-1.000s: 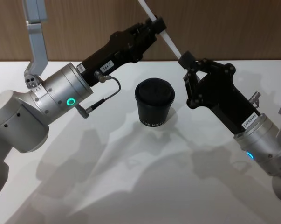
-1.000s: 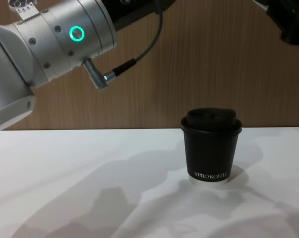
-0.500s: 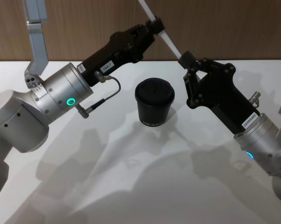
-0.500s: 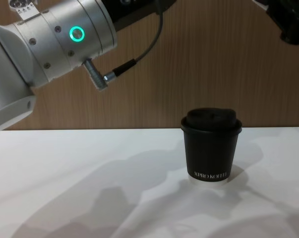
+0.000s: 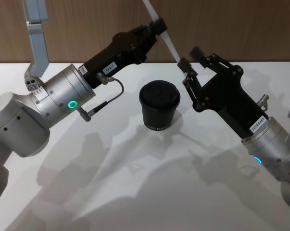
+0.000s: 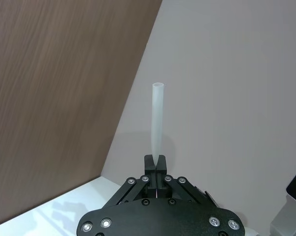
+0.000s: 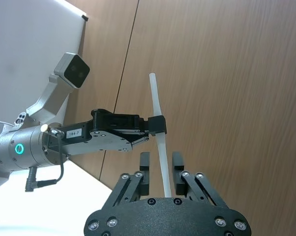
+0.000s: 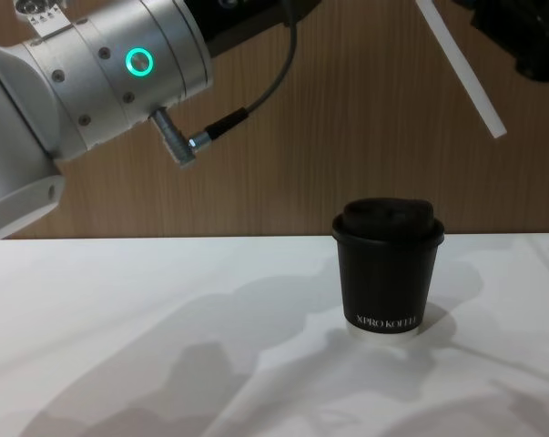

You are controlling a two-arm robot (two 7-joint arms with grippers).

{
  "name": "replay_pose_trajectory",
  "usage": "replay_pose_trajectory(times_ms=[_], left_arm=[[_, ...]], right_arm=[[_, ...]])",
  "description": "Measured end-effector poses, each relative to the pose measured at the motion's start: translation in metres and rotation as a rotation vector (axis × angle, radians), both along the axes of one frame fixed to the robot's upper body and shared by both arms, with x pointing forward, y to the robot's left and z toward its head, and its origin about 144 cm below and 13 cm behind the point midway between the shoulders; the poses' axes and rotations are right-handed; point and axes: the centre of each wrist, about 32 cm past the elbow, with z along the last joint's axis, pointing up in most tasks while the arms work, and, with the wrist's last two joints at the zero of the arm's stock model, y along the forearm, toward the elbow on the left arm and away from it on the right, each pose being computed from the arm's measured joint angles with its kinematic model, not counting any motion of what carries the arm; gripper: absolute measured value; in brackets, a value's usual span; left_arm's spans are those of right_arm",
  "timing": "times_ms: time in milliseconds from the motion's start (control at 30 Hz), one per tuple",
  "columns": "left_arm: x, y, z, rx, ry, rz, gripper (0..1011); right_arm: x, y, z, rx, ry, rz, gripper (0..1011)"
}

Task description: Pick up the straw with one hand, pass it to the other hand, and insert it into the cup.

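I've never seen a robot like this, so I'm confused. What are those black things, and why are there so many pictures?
It's a robot with two arms. Cameras on its head, chest and both wrists show one moment from different spots. The left gripper has its jaws shut on a white straw, up in the air. The right gripper has its jaws open either side of that straw. A lidded black cup stands on the white table below.

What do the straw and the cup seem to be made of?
The straw: probably smooth, translucent white plastic; its thin tube wall lets light through. The cup: likely matte black paper, given its dull wall and white bottom rim; its domed lid may be plastic.
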Motion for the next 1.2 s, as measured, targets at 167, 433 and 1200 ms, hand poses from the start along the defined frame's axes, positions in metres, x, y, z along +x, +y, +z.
replay_pose_trajectory(times_ms=[167,433,1200], left_arm=[[0.000,0.000,0.000,0.000,0.000,0.000,10],[0.000,0.000,0.001,0.016,-0.011,0.017,11],[0.014,-0.003,0.025,0.285,-0.122,0.233,10]], right_arm=[[0.000,0.000,0.000,0.000,0.000,0.000,445],[0.000,0.000,0.000,0.000,0.001,0.000,684],[0.000,0.000,0.000,0.000,0.001,0.000,1001]])
